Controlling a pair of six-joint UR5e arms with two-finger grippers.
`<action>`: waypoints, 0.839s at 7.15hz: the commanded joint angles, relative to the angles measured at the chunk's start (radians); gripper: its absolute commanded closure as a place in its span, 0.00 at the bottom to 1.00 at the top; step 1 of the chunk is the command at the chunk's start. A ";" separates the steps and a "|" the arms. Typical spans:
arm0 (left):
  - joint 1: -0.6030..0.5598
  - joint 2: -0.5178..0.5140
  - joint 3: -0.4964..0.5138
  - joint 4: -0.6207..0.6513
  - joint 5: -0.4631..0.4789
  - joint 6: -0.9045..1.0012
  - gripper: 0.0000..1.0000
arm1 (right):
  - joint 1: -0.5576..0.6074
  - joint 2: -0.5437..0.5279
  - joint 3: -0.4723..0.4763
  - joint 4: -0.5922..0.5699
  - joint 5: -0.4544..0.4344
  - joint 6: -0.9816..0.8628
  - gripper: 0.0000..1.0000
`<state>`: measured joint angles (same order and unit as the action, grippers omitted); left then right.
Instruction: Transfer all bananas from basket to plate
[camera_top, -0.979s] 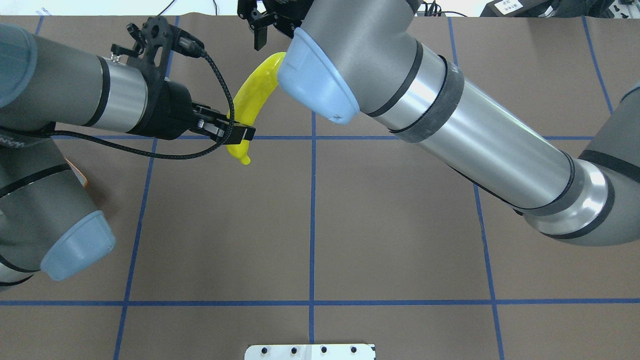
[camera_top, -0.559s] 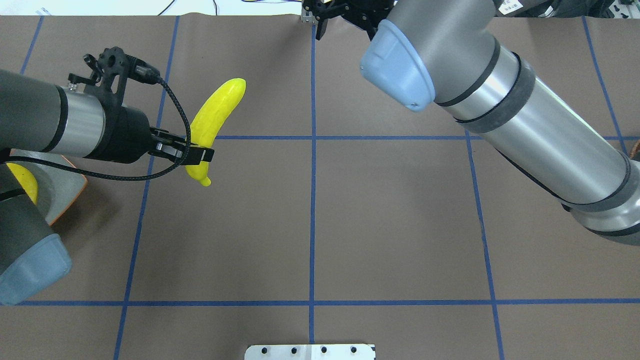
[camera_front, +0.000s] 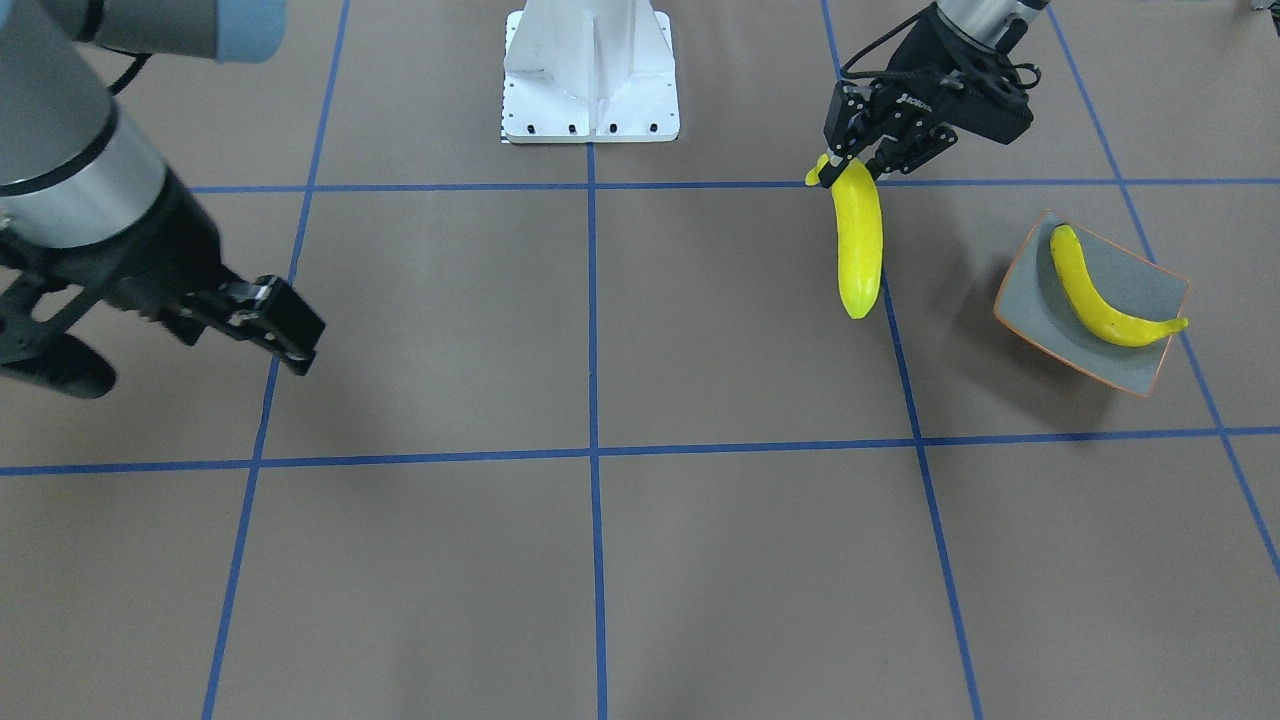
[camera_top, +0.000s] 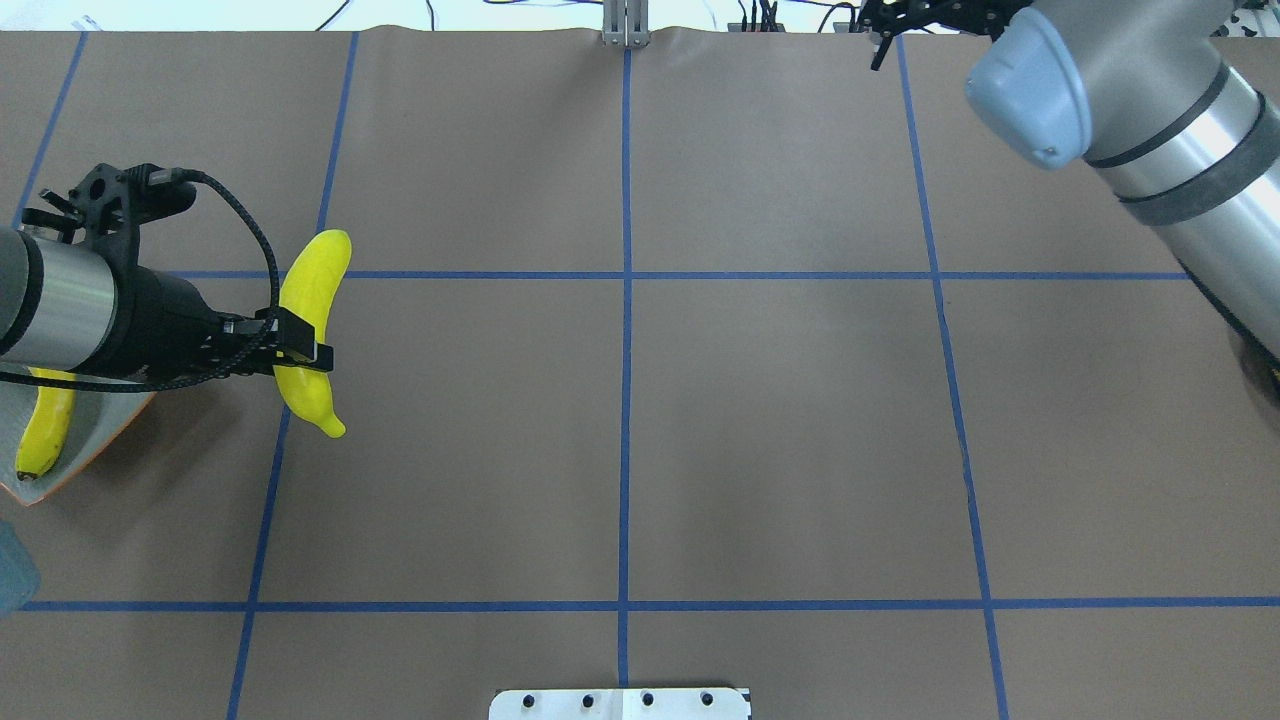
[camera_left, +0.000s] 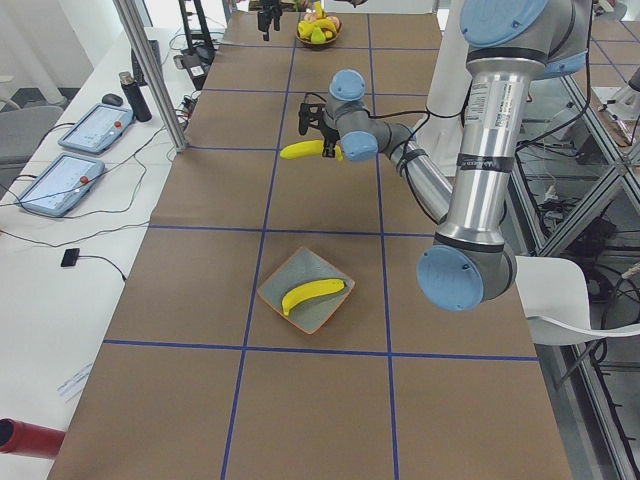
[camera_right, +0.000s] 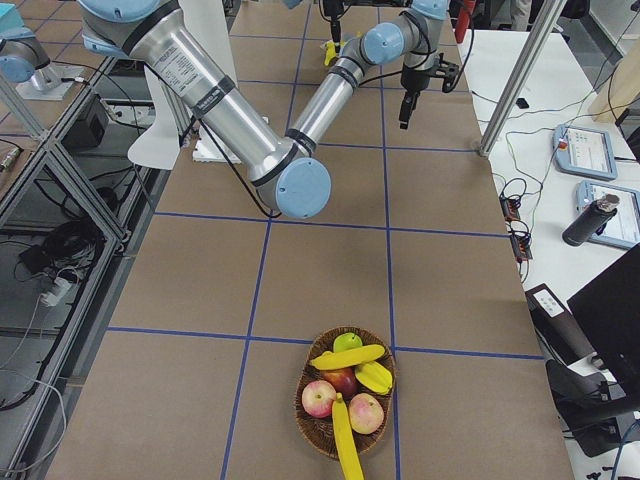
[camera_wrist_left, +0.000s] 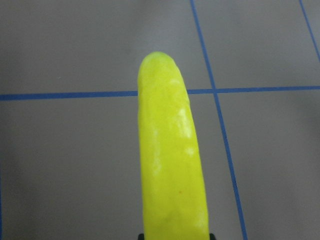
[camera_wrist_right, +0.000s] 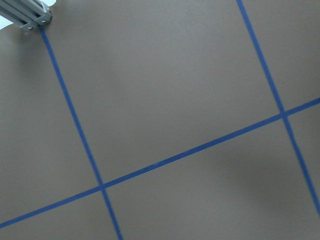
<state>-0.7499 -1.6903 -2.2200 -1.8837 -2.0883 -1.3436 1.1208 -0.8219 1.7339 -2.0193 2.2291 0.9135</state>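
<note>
- One banana (camera_top: 312, 290) is pinched in the left gripper (camera_top: 300, 354), right of the plate (camera_top: 95, 435) (half hidden beneath that arm).
- Right gripper (camera_front: 285, 330): spread or not, can't tell.

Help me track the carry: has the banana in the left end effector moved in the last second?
Yes. In the overhead view the banana has shifted left, now crossing the left blue tape line, nearer the plate.

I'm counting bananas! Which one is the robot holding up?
The banana pinched in the left gripper, off the table. A second banana lies in the plate; other bananas sit in the basket.
</note>
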 joint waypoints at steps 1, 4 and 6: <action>-0.003 0.012 -0.068 0.180 -0.033 -0.271 1.00 | 0.111 -0.094 -0.010 0.001 0.000 -0.267 0.00; -0.077 0.105 -0.064 0.179 -0.036 -0.234 1.00 | 0.256 -0.210 -0.030 0.004 -0.035 -0.665 0.00; -0.126 0.203 -0.055 0.178 -0.036 -0.006 1.00 | 0.351 -0.265 -0.075 0.011 -0.057 -0.920 0.00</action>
<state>-0.8417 -1.5386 -2.2811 -1.7052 -2.1243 -1.4707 1.4143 -1.0487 1.6822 -2.0129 2.1839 0.1510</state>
